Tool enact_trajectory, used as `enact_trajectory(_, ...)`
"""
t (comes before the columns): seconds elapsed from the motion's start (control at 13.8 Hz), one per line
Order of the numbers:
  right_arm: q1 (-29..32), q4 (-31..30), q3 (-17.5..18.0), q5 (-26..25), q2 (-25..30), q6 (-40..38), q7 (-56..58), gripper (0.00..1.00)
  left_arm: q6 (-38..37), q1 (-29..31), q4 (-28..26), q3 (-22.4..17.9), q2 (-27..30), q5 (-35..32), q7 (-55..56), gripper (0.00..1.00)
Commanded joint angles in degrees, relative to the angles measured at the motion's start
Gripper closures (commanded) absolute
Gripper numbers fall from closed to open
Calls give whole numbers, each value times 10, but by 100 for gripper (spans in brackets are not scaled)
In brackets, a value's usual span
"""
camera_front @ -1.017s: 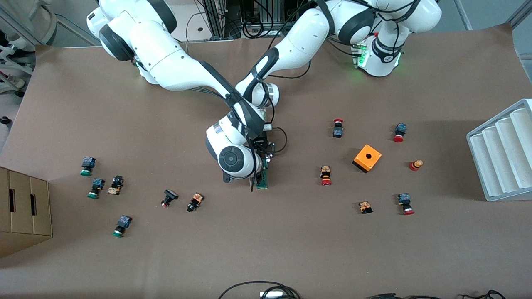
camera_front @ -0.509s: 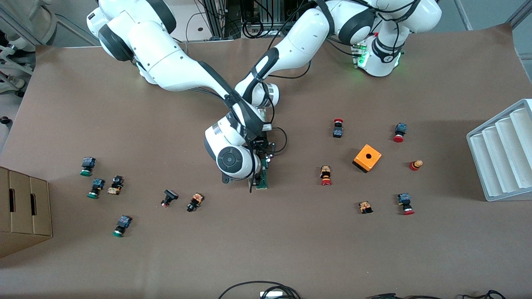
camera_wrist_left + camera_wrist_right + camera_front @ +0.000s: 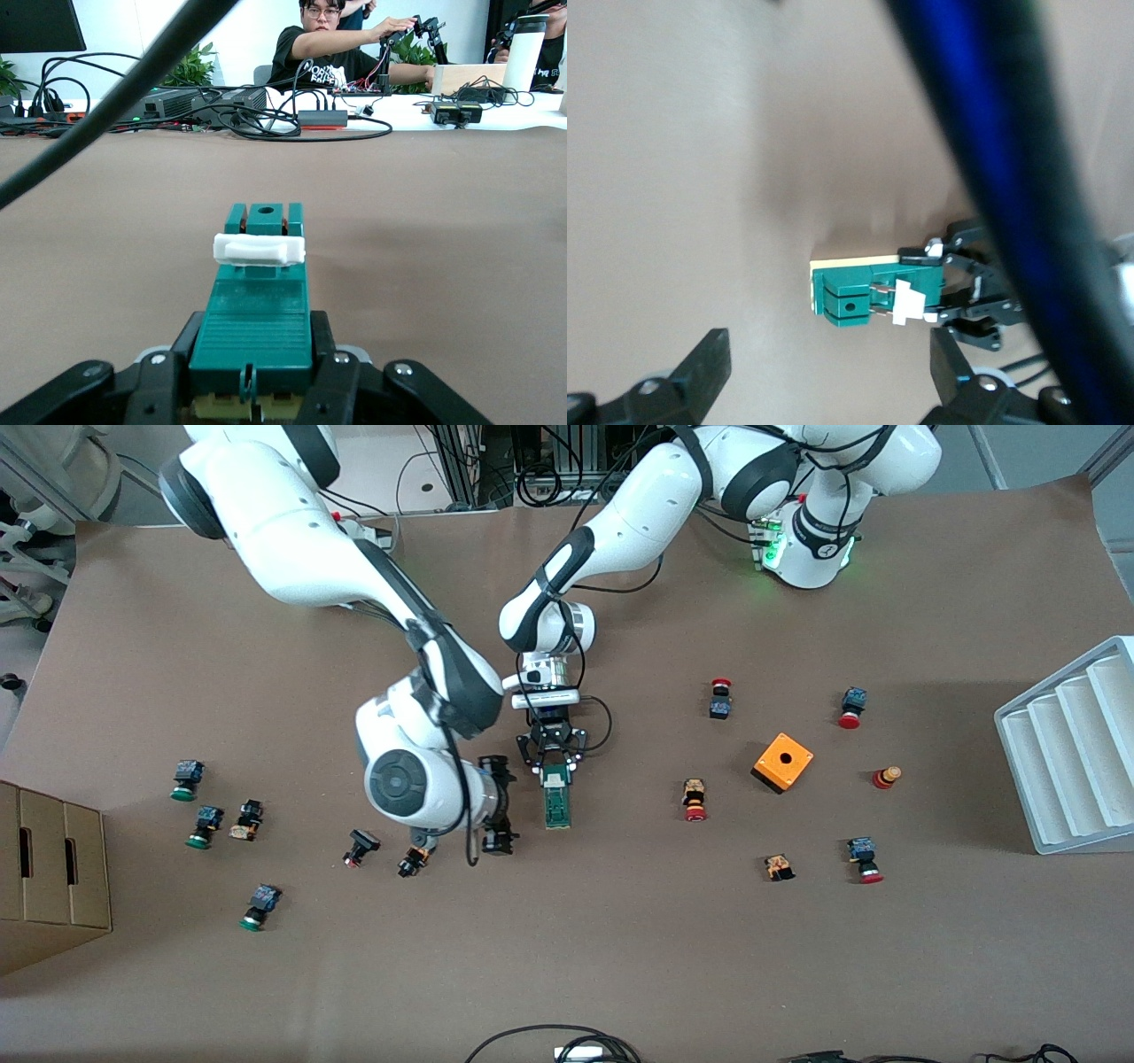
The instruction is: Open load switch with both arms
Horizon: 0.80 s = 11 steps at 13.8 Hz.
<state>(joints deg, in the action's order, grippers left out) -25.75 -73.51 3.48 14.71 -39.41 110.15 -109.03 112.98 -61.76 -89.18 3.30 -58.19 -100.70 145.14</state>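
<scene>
Since the earlier frames, the right gripper (image 3: 498,804) had been drawn off the load switch (image 3: 557,804) toward the right arm's end of the surface (image 3: 620,957); its fingers were spread wide and nothing was held. It hung just beside the switch, which lay flat near the middle of the surface, well apart from every edge. The left gripper (image 3: 553,767) was clamped on the switch's end farther from the front camera.

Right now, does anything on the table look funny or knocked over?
Nothing looks broken or spilled. The push buttons lie tipped on their sides, scattered across the table. The load switch lies flat, one end pinched by the left gripper.
</scene>
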Motion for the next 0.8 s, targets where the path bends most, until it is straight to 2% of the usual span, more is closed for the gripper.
enact_trajectory(0.0, 33, -12, 4, -6, 53, -57, 110, 0, 6, 5, 11, 2, -12, 1, -6, 23)
enact_trajectory(0.07, 43, -12, 4, -5, 64, -73, 135, 0, 6, 5, 11, 2, -12, 2, -6, 15)
enact_trajectory(0.15, 44, -12, 4, -6, 65, -84, 138, 0, 6, 5, 11, 2, -11, 1, -6, 0)
enact_trajectory(0.44, 25, -12, 6, -8, 47, -80, 110, 0, 6, 5, 11, 3, -7, 7, -6, 0)
enact_trajectory(0.73, 47, -22, 0, -12, 88, -97, 219, 0, 6, 3, 12, 4, 4, 24, -6, 0)
